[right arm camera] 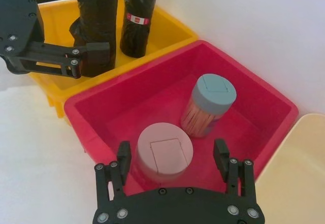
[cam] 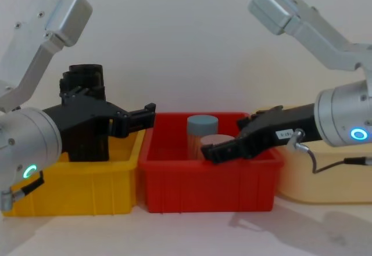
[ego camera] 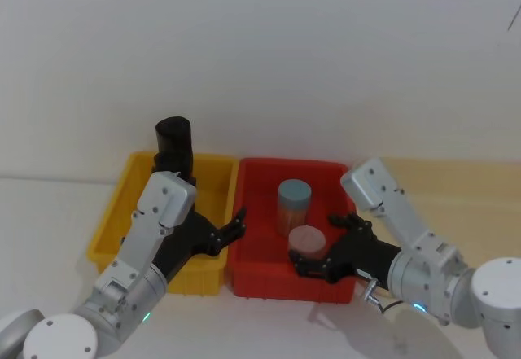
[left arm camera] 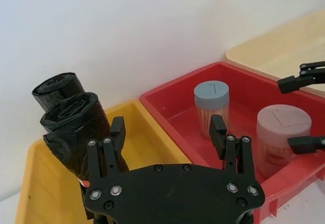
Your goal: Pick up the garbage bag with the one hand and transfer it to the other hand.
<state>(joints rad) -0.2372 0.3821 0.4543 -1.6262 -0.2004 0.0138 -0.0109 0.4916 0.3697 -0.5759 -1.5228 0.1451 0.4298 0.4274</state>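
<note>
I had the black left gripper (left arm camera: 167, 132) spread beside the black rolled-plastic garbage bag (left arm camera: 71, 127), upright in the yellow plastic bin (left arm camera: 33, 193), with that gripper idle; the right gripper (right arm camera: 172, 158) moved in open over the red bin (right arm camera: 132, 97) to grasp the pink-lidded jar.

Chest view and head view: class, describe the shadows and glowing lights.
Chest view: soft shadows on the table beneath the red bin; green ring light on the left arm, blue ring light on the right arm. Head view: faint shadow near the right arm; no glare.

Overhead, frontal, close-ups, seemingly sharing red tub (ego camera: 293, 163)
</note>
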